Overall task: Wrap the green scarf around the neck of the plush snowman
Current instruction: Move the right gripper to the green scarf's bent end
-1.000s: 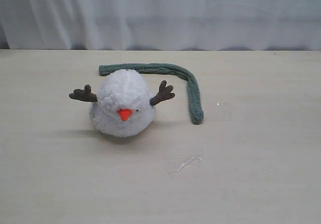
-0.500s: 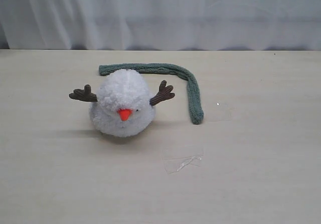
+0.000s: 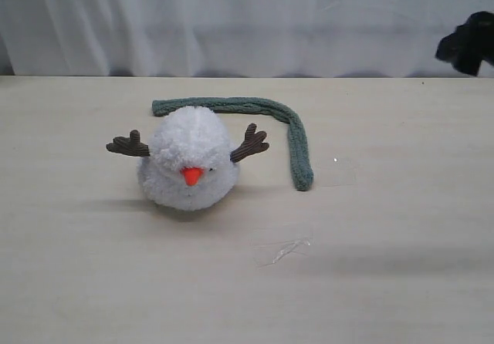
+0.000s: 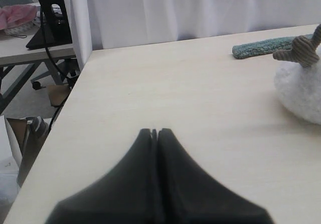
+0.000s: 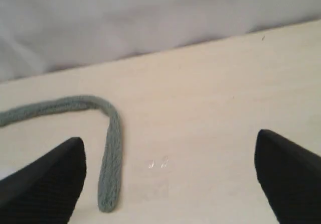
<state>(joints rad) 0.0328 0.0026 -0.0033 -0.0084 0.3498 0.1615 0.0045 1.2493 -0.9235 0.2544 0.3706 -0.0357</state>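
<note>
The plush snowman [image 3: 189,159] sits on the table facing the camera, orange nose forward and brown twig arms spread. The green scarf [image 3: 296,128] lies flat behind it, then bends toward the front on the snowman's left; nothing is around the neck. My right gripper [image 5: 169,136] is open in the air well to the right of the scarf's free end [image 5: 111,148], with nothing between its fingers. Only a dark part of the right arm [image 3: 468,42] shows at the exterior view's top right. My left gripper [image 4: 154,131] is shut and empty, well apart from the snowman [image 4: 301,86] and the scarf's other end [image 4: 266,47].
A crumpled bit of clear tape [image 3: 282,250] lies in front of the snowman, and a smaller clear patch [image 5: 158,163] sits beside the scarf's end. A white curtain [image 3: 247,20] closes the back. The table's edge [image 4: 75,91] drops off to a desk and cables.
A dark part of the right arm has come into the exterior view at the top right, and a faint shadow now falls on the front of the table. Snowman and scarf have not moved.
</note>
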